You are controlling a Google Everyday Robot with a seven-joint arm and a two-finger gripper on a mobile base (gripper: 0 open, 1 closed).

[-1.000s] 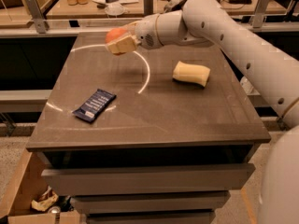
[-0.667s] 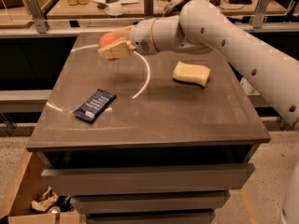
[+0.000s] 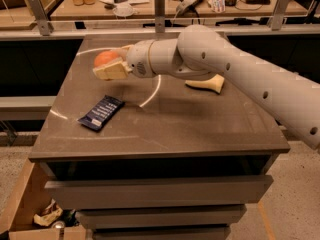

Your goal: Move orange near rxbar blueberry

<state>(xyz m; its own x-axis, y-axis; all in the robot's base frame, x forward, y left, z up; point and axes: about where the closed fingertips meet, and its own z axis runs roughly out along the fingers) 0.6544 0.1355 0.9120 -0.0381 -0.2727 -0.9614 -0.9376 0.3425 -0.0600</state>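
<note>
Orange, qty 1: sitting in gripper, which is pinching it btw two fingers; looking lifted off the surface.
Rxbar blueberry, qty 1: lying flat on surface, just camera-side of gripper and below it, near but not touching.
Sponge, qty 1: lying back along the arm from gripper, partly hidden by it.
Progress, est.: pick-up done, orange hanging close to bar. Remaining: lowering it beside bar, releasing.
</note>
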